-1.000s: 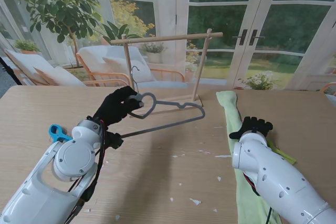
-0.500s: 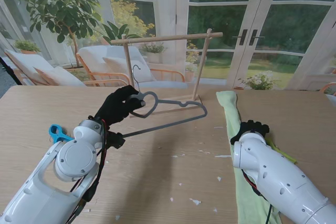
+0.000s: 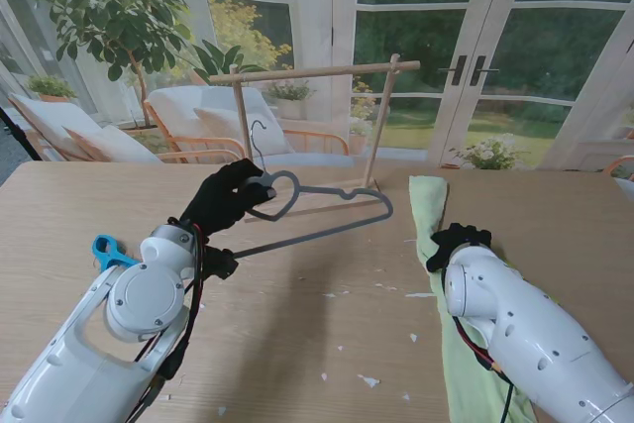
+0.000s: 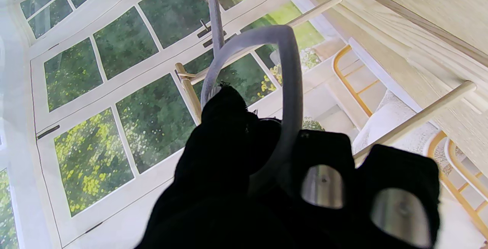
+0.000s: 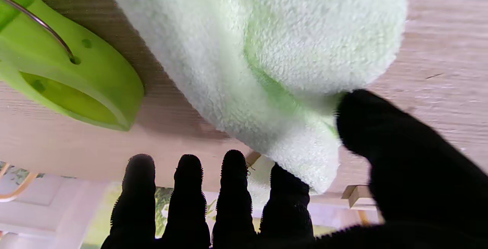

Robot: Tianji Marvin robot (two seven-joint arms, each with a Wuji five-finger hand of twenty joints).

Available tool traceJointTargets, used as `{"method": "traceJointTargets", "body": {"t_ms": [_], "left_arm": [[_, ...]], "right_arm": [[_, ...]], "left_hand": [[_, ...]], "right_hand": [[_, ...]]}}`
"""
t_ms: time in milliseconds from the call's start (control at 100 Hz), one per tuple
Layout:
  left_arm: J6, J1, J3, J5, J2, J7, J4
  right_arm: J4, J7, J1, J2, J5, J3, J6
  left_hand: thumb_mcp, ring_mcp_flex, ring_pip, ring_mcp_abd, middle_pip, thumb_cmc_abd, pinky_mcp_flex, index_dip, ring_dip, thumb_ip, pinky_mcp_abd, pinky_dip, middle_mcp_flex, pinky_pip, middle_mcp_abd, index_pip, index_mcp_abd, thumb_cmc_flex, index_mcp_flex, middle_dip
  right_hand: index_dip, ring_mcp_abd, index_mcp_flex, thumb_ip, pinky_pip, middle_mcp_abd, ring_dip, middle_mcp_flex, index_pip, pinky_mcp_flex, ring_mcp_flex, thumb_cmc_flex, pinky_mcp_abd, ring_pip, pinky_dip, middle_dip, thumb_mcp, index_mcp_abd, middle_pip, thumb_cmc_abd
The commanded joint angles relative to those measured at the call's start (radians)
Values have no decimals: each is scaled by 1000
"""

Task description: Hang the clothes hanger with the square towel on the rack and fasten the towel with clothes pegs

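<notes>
Glass doors and greenery back the wooden desk [image 3: 297, 344], where the rack [image 3: 315, 72] stands at the far edge. Left hand [image 3: 226, 197] is clamped on the grey hanger [image 3: 327, 215], held off the desk before the rack. Right hand [image 3: 454, 243] moves, fingers [image 5: 234, 188] spread, just over the green towel [image 3: 428, 207] lying flat beside a green peg [image 5: 72, 85].

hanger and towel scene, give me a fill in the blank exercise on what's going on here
1. The grey hanger is held by the robot's ____ hand.
2. The pale green towel lies on the ____, not on the hanger.
3. The wooden rack stands ____ from me than the hanger.
4. Beside the towel, the right wrist view shows a peg coloured ____.

Missing words: left; table; farther; green
</notes>
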Motion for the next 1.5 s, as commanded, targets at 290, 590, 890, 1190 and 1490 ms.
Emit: {"method": "traceJointTargets", "body": {"t_ms": [290, 590, 890, 1190, 1490], "left_arm": [[2, -4, 7, 0, -7, -4, -12], [1, -4, 11, -3, -9, 2, -12], [2, -5, 9, -5, -9, 3, -16], [57, -12, 10, -27, -11, -7, -27], [123, -38, 26, -47, -18, -5, -27]], "right_arm": [[101, -75, 44, -16, 4, -118, 18], [158, -197, 49, -34, 6, -137, 43], [90, -264, -20, -53, 56, -5, -12], [-91, -354, -146, -89, 200, 171, -87], [-309, -379, -290, -96, 231, 300, -194]], "left_hand": [[2, 74, 108, -108, 176, 63, 41, 6, -1, 26, -31, -8, 97, 295, -5, 20, 52, 39, 26, 65], [3, 74, 108, -108, 175, 62, 41, 6, -1, 26, -31, -11, 97, 294, -5, 19, 52, 38, 27, 66], [5, 74, 108, -108, 175, 61, 41, 6, -1, 25, -30, -14, 97, 293, -5, 19, 52, 37, 28, 66], [12, 100, 107, -122, 172, 65, 48, 8, -5, 23, -67, 65, 95, 295, -11, 13, 48, 29, 24, 67], [11, 101, 118, -130, 175, 77, 53, 17, -8, 21, -97, 126, 88, 295, -18, 14, 52, 30, 7, 69]], "right_hand": [[319, -8, -121, -50, 22, 32, 32, -23, 315, 32, -14, -113, 3, 73, 418, 69, -108, 248, 93, -68], [54, 23, 262, -121, 153, 14, 31, 238, 573, 90, 131, 233, 27, 120, 362, 62, 224, -22, 120, -111], [226, 58, 282, -30, 307, 6, 41, 623, 574, 270, 485, 280, 44, 146, 317, 17, 336, -134, 8, -40], [376, 48, 265, 7, 924, 43, 267, 900, 570, 631, 955, 327, 27, 743, 416, 233, 280, -177, 496, 35], [331, -70, 337, 19, 1348, 6, 404, 1077, 570, 1023, 1161, 299, -56, 1199, 345, 501, 367, -161, 695, -70]]}}
